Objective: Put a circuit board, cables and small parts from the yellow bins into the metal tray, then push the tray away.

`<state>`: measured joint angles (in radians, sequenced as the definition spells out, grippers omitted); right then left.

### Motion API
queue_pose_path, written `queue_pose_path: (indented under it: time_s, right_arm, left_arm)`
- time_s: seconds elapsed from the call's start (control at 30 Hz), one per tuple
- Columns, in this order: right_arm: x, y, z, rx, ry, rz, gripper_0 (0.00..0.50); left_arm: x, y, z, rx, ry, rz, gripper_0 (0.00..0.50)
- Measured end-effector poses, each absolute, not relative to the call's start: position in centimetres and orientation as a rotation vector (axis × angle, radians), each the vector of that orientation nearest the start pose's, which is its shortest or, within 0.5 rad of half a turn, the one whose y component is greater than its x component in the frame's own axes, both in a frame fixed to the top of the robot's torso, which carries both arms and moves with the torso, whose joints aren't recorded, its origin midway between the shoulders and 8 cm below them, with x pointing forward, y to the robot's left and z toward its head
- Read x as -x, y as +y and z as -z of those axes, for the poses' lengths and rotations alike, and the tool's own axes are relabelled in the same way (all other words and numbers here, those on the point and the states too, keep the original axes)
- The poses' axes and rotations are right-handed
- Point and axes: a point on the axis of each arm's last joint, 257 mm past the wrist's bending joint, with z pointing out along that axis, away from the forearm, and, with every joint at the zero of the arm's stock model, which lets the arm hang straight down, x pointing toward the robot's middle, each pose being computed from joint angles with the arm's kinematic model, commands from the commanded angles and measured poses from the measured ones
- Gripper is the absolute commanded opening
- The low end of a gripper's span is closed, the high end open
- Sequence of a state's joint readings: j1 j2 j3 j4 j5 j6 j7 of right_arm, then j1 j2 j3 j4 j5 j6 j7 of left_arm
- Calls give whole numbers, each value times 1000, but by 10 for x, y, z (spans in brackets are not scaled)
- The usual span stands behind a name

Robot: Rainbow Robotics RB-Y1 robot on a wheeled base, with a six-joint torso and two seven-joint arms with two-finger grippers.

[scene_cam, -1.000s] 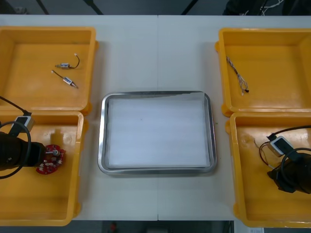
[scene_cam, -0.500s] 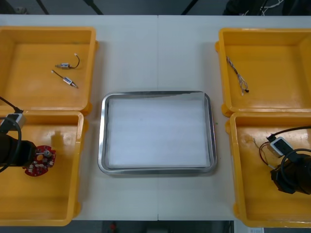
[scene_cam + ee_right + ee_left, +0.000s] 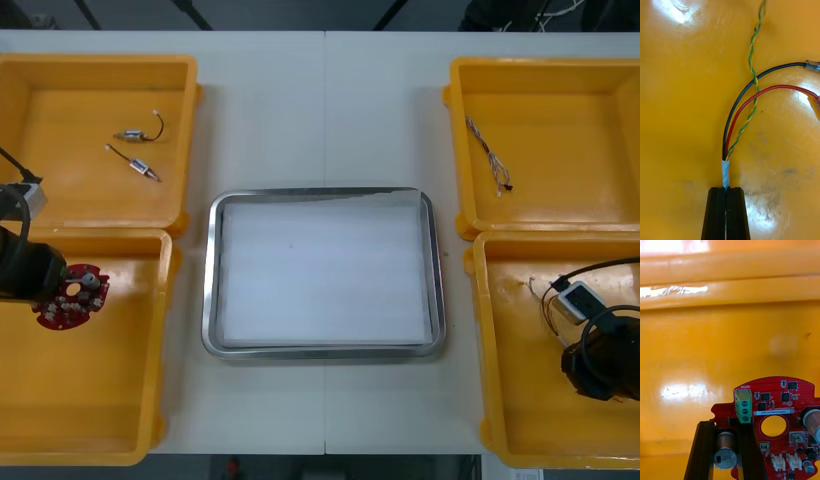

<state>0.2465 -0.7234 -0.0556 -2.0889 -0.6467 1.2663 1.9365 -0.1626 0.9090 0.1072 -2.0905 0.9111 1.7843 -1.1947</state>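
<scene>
Pick-up step, I judge. Left gripper (image 3: 726, 450) pinches board (image 3: 68, 297) inside bin (image 3: 100, 400) at tray's (image 3: 325, 193) 9 o'clock. Right gripper (image 3: 726, 197) nips cables (image 3: 738, 112) at 4 o'clock. Next I need lift, carry over tray, release.

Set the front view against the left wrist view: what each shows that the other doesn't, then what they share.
Front view, not the wrist view: the metal tray, white inside; two small metal parts in the far left bin; a cable in the far right bin; a cable bundle in the near right bin. Wrist view, not the front: a green terminal block, a white label and a metal cylinder between the fingers. Shared: the red circuit board, the left end effector shut on it, the near left bin.
</scene>
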Motion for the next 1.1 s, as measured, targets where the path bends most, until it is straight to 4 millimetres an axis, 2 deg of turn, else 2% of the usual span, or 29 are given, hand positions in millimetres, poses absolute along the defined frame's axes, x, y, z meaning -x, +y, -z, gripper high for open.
queue_pose_path:
  time_s: [0.13,0.27,0.5,0.73,1.0,1.1]
  right_arm:
    - [-338,-365,298,797,2542,202,0]
    - [-326,-366,273,811,2561,203,0]
    - [-305,-370,232,814,2591,179,0]
    - [-292,-371,198,871,2596,254,0]
    - [-310,-349,159,909,2458,322,0]
    - [-316,-344,149,914,2423,328,0]
  left_arm:
    - [-379,348,185,34,2780,18,0]
    - [-383,329,175,88,2771,24,0]
    - [-386,281,177,-3,2787,11,0]
    - [-390,247,180,-64,2782,-20,0]
    - [-396,209,195,110,2751,5,0]
    - [-396,195,202,101,2745,15,0]
